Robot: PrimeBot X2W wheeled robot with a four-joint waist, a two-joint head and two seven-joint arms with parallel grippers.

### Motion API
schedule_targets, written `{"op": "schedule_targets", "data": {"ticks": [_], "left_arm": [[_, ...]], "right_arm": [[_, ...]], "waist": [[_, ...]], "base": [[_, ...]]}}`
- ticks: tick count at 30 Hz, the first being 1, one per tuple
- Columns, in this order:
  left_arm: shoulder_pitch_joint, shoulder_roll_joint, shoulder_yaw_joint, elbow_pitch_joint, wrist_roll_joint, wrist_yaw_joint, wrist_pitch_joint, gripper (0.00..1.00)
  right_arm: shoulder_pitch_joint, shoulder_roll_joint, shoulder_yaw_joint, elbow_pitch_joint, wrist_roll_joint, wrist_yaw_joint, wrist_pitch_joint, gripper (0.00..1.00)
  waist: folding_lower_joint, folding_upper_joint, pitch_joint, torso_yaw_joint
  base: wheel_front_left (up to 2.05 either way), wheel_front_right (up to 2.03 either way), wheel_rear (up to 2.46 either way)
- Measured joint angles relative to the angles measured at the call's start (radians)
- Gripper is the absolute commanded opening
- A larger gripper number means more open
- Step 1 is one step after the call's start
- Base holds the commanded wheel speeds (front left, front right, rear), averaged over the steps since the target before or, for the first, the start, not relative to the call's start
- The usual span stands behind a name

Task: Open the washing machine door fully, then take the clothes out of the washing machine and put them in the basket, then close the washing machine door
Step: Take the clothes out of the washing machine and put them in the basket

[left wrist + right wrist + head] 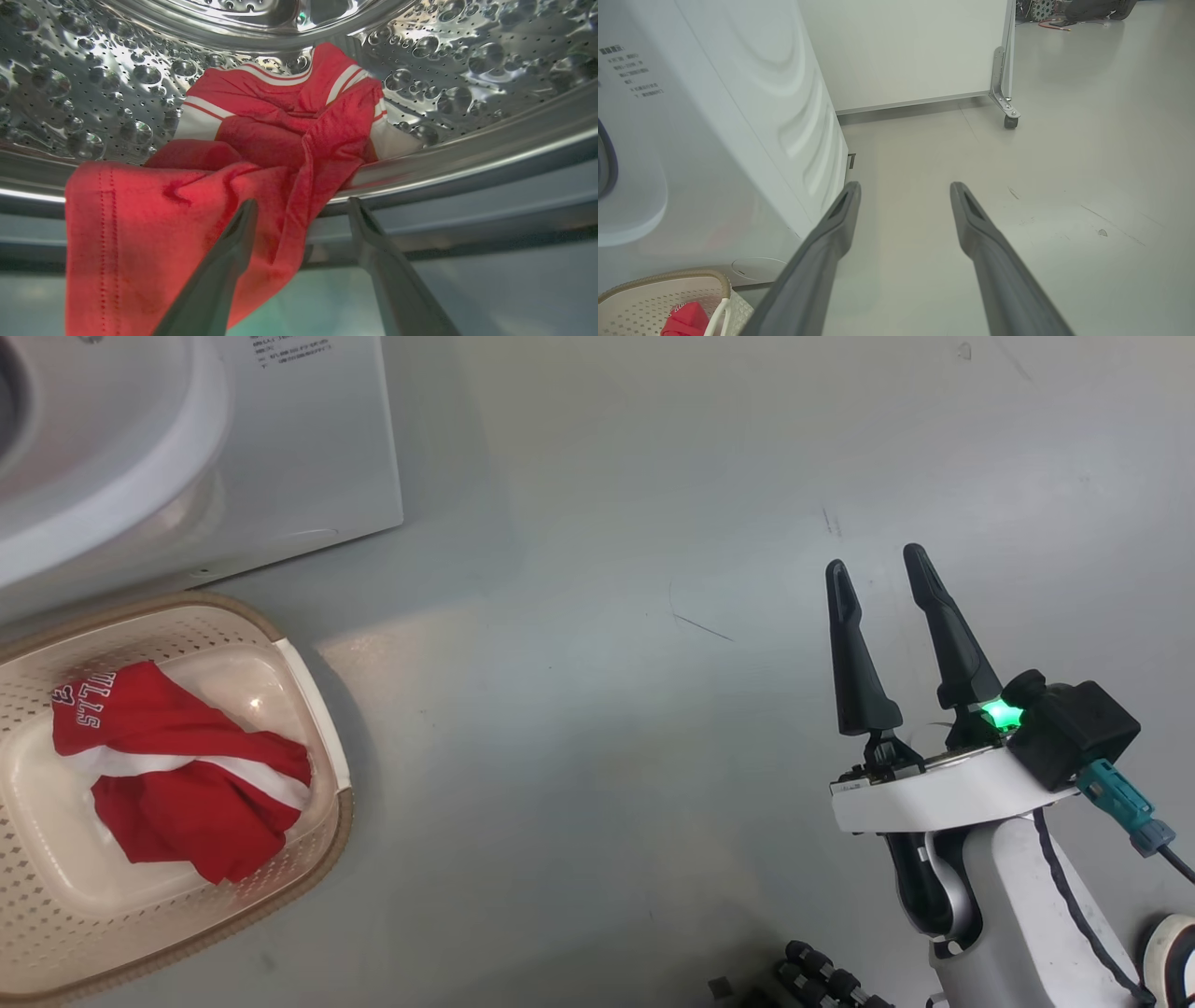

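One of the clothes, a red garment with white stripes, lies in the washing machine's steel drum and hangs out over its front lip. My left gripper is open at that hanging edge, its left finger in front of the cloth and nothing pinched. Another red garment with white lettering lies in the cream basket on the floor beside the white washing machine. My right gripper stands open and empty over bare floor, far right of the basket. The washing machine door is out of view.
In the right wrist view the machine's side is at the left, with the basket's corner below it. A white panel on a caster stands behind. Grey floor stretches to the right. The two fingers of my right gripper show at the bottom.
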Motion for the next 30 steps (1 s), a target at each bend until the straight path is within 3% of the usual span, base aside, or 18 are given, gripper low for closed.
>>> {"op": "schedule_targets", "data": {"ticks": [8, 9, 10, 23, 30], "left_arm": [[-0.043, 0.005, -0.007, 0.046, 0.017, 0.017, -0.01, 1.0], [-0.047, 0.005, -0.011, 0.05, 0.022, 0.017, -0.011, 0.43], [-0.051, 0.004, -0.013, 0.053, 0.023, 0.017, -0.012, 0.0], [-0.062, -0.053, -0.038, 0.127, 0.028, 0.013, -0.115, 0.0], [-0.061, -0.139, -0.023, 0.155, -0.016, -0.002, -0.235, 0.0]], "right_arm": [[-0.02, 0.0, -0.006, -0.008, -0.002, 0.0, 0.0, 1.0], [-0.02, 0.0, -0.006, -0.008, -0.003, 0.0, 0.0, 1.0], [-0.021, 0.0, -0.006, -0.008, -0.004, 0.0, 0.0, 1.0], [-0.032, 0.0, -0.028, 0.01, -0.02, -0.001, 0.0, 1.0], [-0.032, 0.0, -0.05, 0.028, -0.034, 0.0, 0.0, 1.0]], "waist": [[0.0, 0.0, 0.029, 0.006], [0.0001, 0.0, 0.03, 0.007], [0.0, 0.0, 0.031, 0.008], [0.0, 0.0, 0.005, 0.044], [0.0, 0.0, -0.047, 0.081]], "base": [[0.0, 0.0, 0.0], [0.0, 0.0, 0.0], [0.0, 0.0, 0.0], [0.0, 0.0, 0.0], [0.0, 0.0, 0.0]]}}
